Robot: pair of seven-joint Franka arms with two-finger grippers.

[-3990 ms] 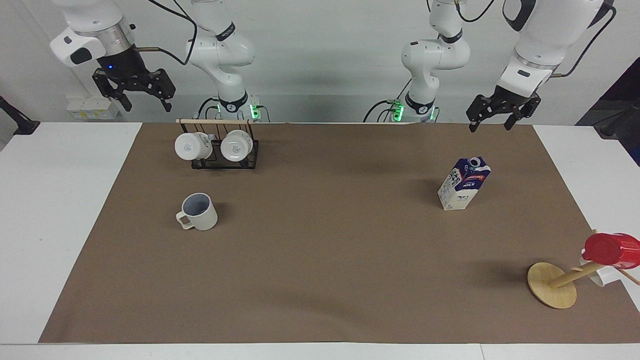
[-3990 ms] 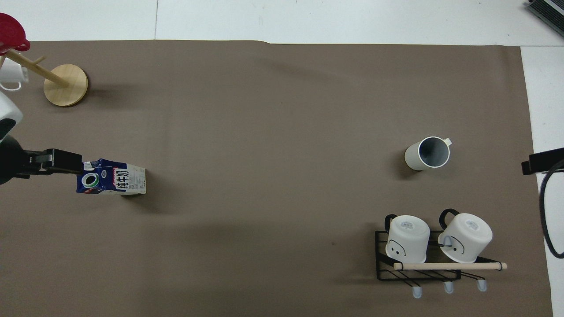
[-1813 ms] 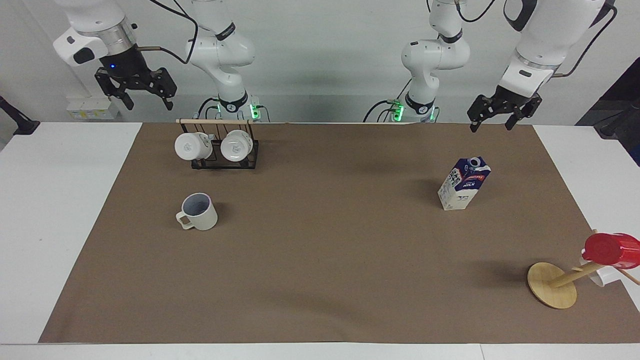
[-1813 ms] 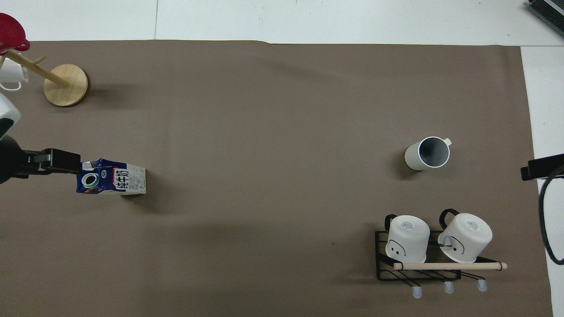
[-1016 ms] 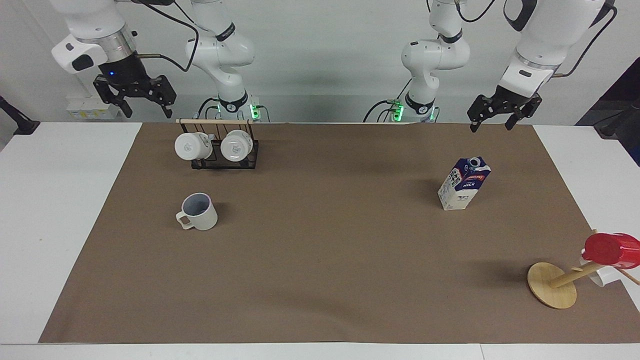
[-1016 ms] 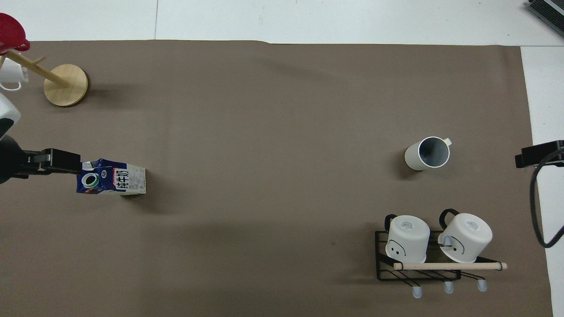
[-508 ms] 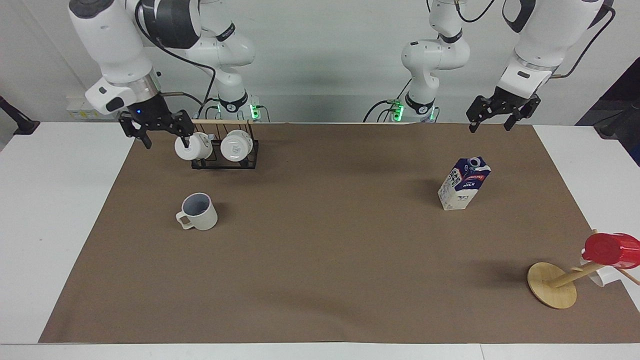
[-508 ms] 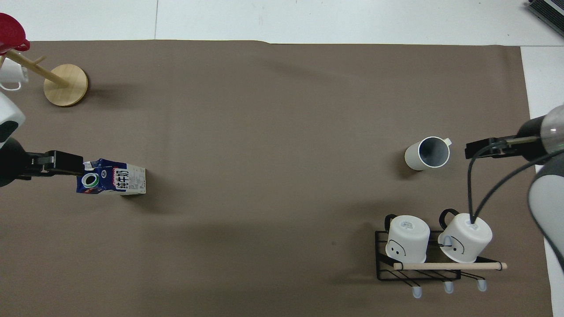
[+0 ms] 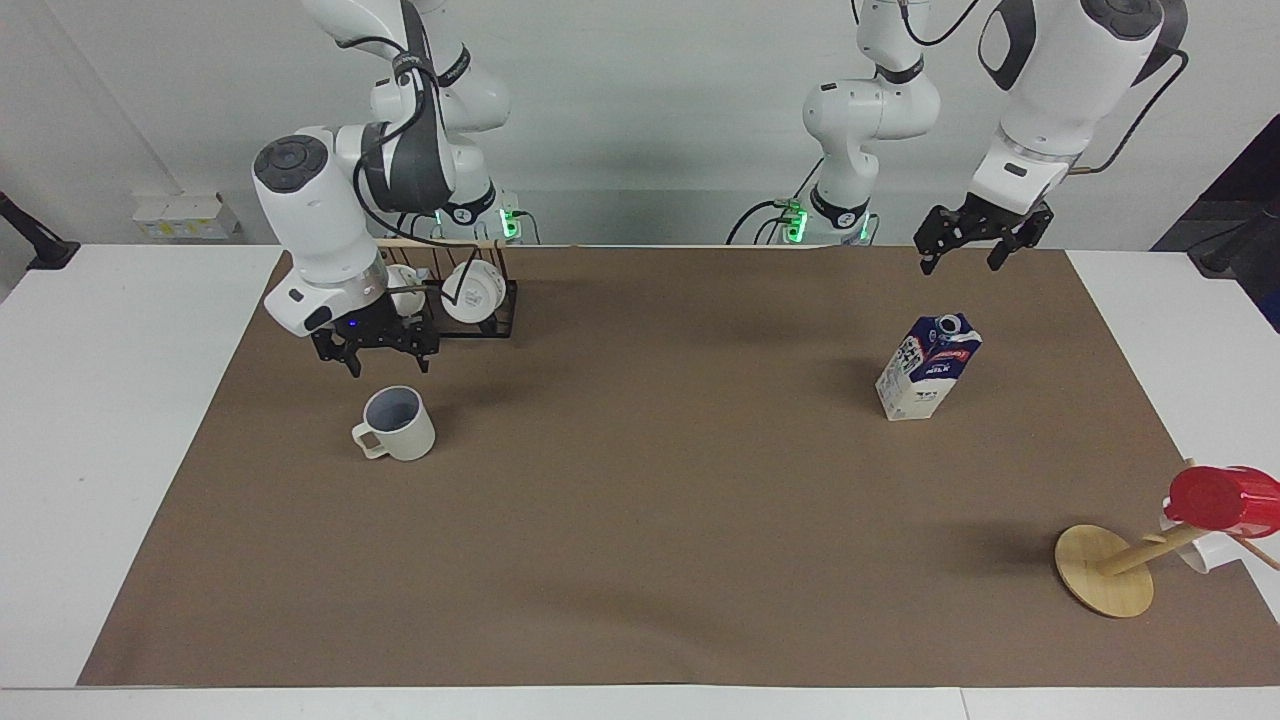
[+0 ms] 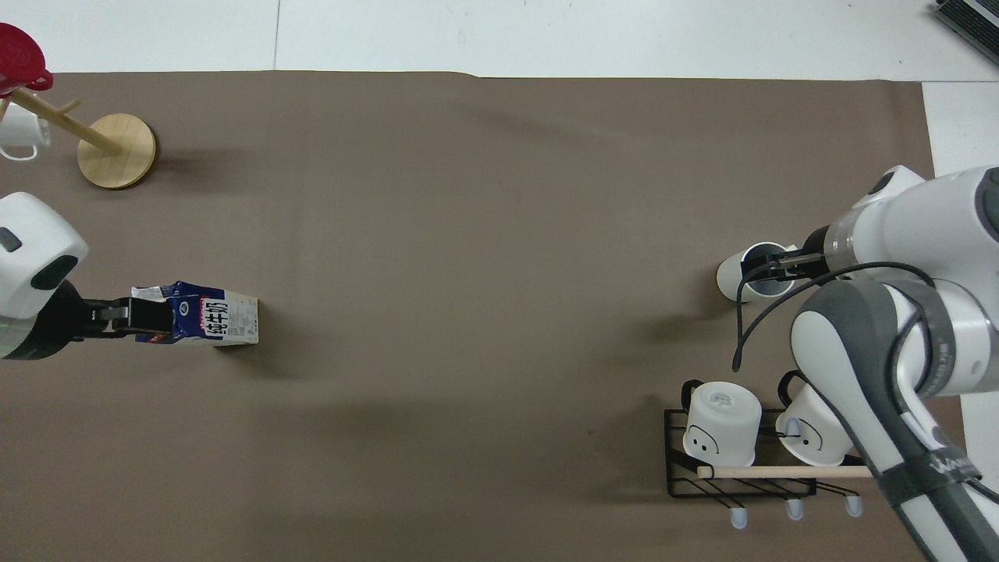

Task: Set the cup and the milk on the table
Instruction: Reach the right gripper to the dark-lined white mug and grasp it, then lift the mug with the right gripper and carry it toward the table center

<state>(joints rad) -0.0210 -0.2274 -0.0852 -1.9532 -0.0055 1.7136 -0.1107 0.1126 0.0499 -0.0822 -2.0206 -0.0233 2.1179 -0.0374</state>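
The cream cup (image 9: 397, 425) stands upright on the brown sheet of the table (image 9: 640, 520), toward the right arm's end. My right gripper (image 9: 387, 364) hangs open just above the cup's rim and does not touch it. In the overhead view the right gripper (image 10: 769, 268) covers part of the cup (image 10: 729, 279). The milk (image 9: 930, 368) stands upright toward the left arm's end. My left gripper (image 9: 961, 262) is open and empty, high in the air. In the overhead view the left gripper (image 10: 148, 316) covers the top of the milk (image 10: 222, 318).
A black wire rack with two white mugs (image 9: 468, 296) stands nearer to the robots than the cup; it also shows in the overhead view (image 10: 722, 425). A wooden mug tree (image 9: 1104, 572) with a red cup (image 9: 1215, 498) stands at the left arm's end, farther from the robots.
My right arm has swung in from beside the table and come down over the cup. My left gripper has shifted slightly toward the milk. The cup and the milk have not moved.
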